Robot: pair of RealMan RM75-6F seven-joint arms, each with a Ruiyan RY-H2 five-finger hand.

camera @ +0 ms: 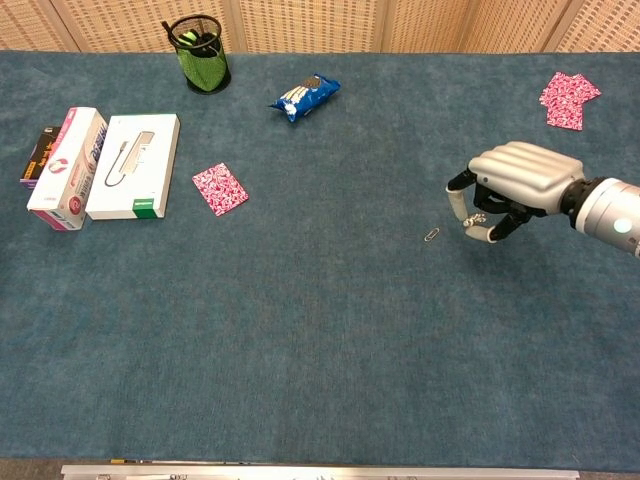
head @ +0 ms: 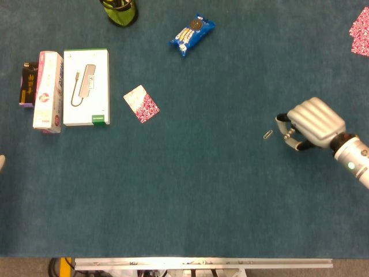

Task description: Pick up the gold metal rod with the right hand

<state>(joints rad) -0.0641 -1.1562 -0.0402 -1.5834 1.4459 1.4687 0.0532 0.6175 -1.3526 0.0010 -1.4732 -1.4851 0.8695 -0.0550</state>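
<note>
My right hand (head: 311,123) (camera: 512,185) hovers over the right side of the blue table, fingers curled down and in toward the thumb. A small, thin metallic piece, the gold metal rod (camera: 476,218), shows pinched between the fingertips; most of it is hidden by the fingers. In the chest view the hand is off the cloth. A small paperclip (head: 268,135) (camera: 432,235) lies on the table just left of the hand, apart from it. The left hand does not show as a hand in either view.
On the left lie a white box (head: 86,86), a pink-and-white box (head: 47,91) and a dark packet (head: 27,84). A red patterned card (head: 141,104) lies left of centre. At the back are a blue snack bag (head: 192,33), a green pen cup (camera: 200,52) and red cards (camera: 566,98). A pale sliver (head: 1,163) shows at the left edge.
</note>
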